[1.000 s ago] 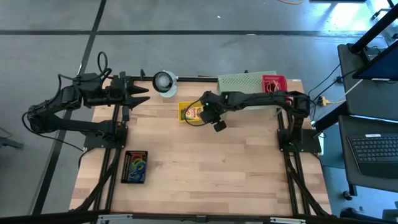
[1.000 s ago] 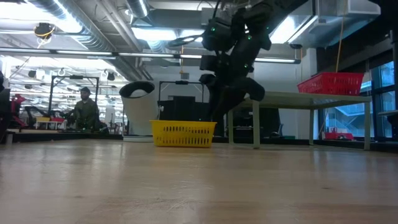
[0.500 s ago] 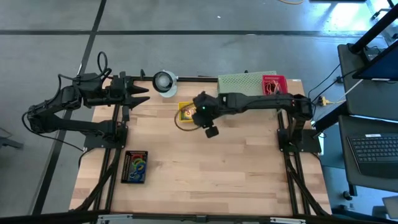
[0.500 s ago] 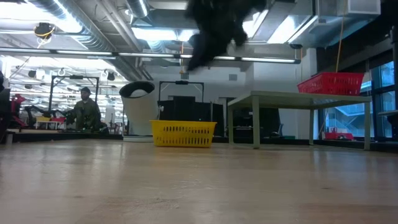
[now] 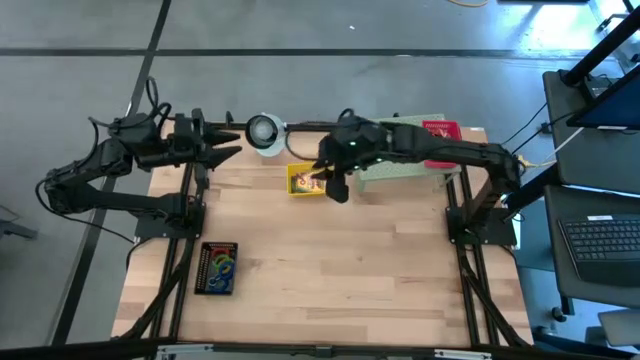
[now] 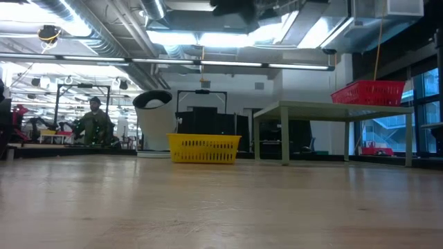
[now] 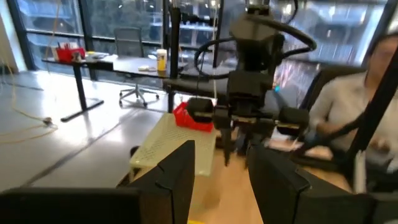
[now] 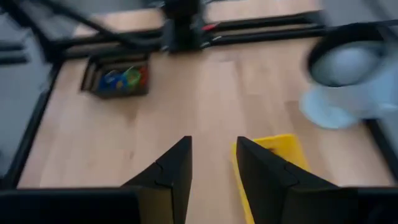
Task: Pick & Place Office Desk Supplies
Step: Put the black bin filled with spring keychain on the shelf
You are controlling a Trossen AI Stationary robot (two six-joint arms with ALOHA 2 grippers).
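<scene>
High above yellow crayon box (image 5: 305, 180) — right hand (image 5: 335, 186), fingers apart

Our two dark arms, seen from above the wooden table (image 5: 330, 270)

We see two black jointed arms built of rounded, matte segments, each mounted on a black frame of thin struts at the table's edge. Black cables loop from the left arm (image 5: 100, 170) beside the table's left edge. A small green light shows on the right arm (image 5: 420, 150) near its wrist. Each arm ends in two flat, dark, tapering fingers (image 8: 174, 174) with angular tips, as both wrist views show.
</scene>
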